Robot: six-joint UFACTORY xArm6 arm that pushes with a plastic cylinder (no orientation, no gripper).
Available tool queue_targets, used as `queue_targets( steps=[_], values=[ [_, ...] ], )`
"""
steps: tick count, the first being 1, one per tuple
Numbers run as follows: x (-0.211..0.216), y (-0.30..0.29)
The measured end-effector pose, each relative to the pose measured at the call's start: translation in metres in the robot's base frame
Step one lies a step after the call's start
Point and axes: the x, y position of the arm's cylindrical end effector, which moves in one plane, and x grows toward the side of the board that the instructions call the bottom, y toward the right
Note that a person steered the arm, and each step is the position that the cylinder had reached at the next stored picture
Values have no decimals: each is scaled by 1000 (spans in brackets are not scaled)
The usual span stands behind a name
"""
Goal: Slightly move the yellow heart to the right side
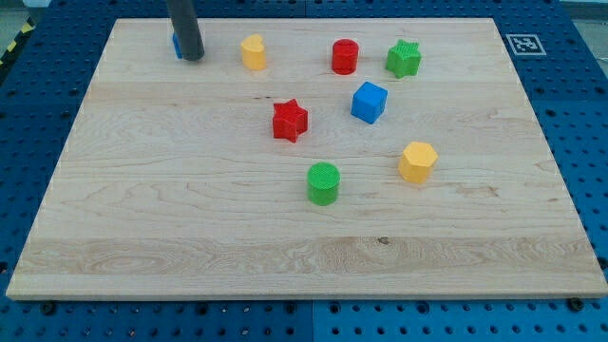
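Note:
The yellow heart stands near the board's top edge, left of centre. My tip rests on the board to the heart's left, about a block's width away. A blue block is mostly hidden behind the rod, its shape unclear. The tip is not touching the heart.
To the heart's right stand a red cylinder and a green star. Lower down are a red star, a blue cube, a yellow hexagon and a green cylinder. The wooden board lies on a blue pegboard table.

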Motion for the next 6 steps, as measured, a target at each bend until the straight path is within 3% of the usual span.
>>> queue_targets(
  steps=[2, 4, 6],
  values=[
    [-14, -4],
    [19, 66],
    [18, 81]
  ],
)
